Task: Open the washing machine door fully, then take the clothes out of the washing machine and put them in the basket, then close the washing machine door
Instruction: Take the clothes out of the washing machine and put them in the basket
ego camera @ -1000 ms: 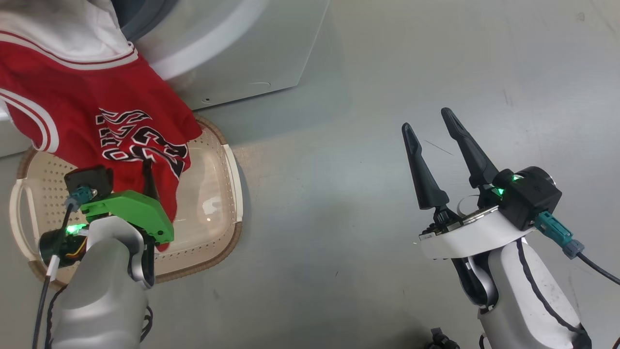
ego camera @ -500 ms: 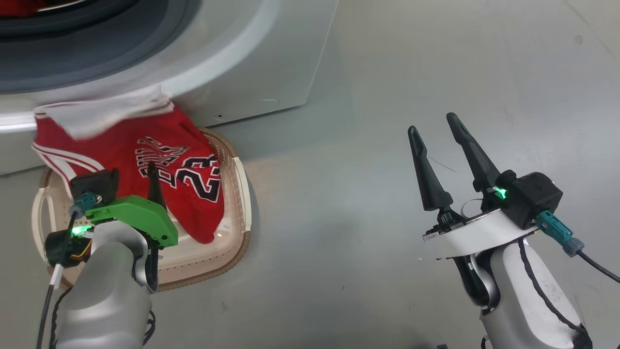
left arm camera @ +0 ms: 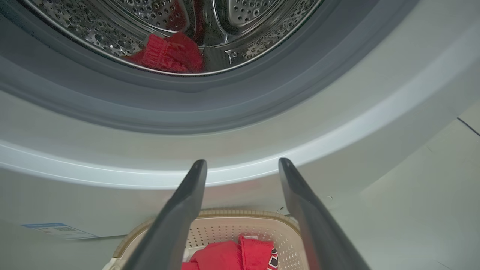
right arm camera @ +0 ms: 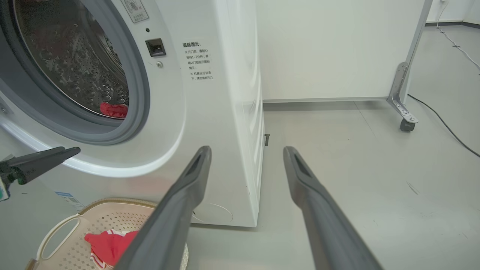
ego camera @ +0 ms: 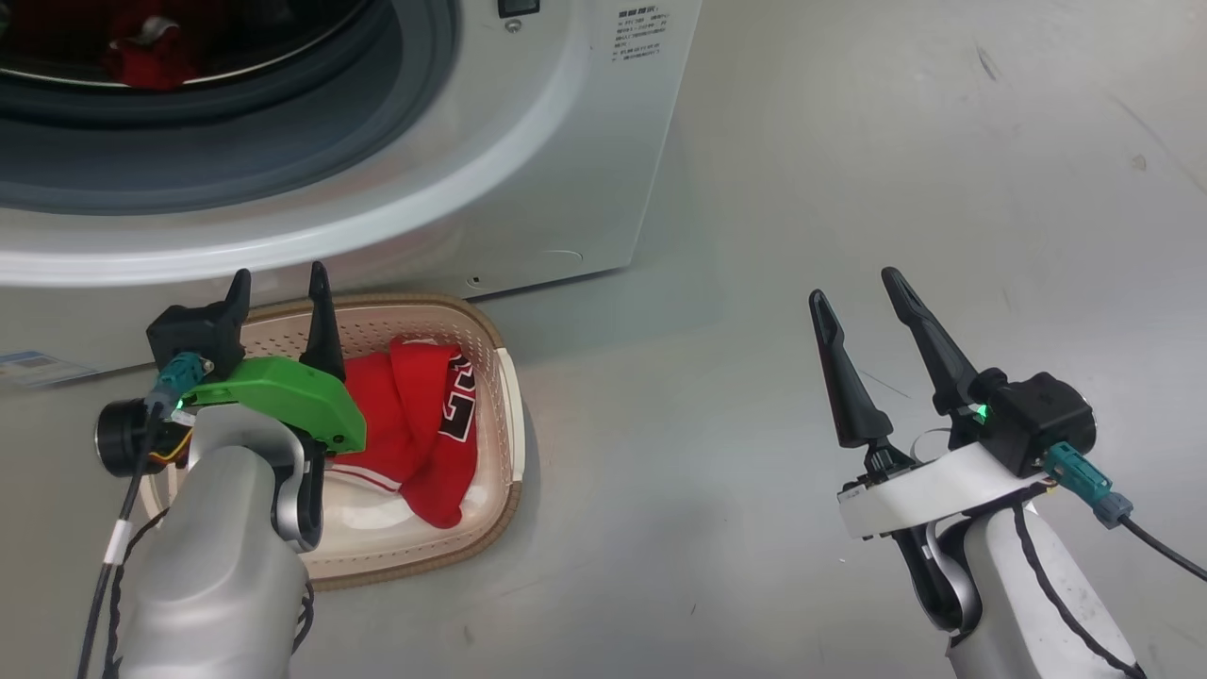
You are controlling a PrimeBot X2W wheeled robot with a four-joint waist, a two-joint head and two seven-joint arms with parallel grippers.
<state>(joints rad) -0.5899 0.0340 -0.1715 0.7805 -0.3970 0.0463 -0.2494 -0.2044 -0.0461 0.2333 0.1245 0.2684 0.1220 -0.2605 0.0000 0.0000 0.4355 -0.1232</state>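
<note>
The white washing machine stands with its drum mouth and grey seal uncovered; its door is out of view. A red piece of the clothes lies inside the steel drum, and shows too in the right wrist view. A red jersey lies crumpled in the cream basket on the floor before the machine. My left gripper hangs open and empty over the basket's far rim, pointing at the machine front. My right gripper is open and empty over bare floor to the right.
A blue label sits low on the machine front. Grey floor stretches to the right of the machine. A white panel on a caster leg and a floor cable stand behind.
The jersey that hung over the basket has dropped and now lies in it. The head camera has tilted up towards the drum. My left gripper has risen past the basket's far rim.
</note>
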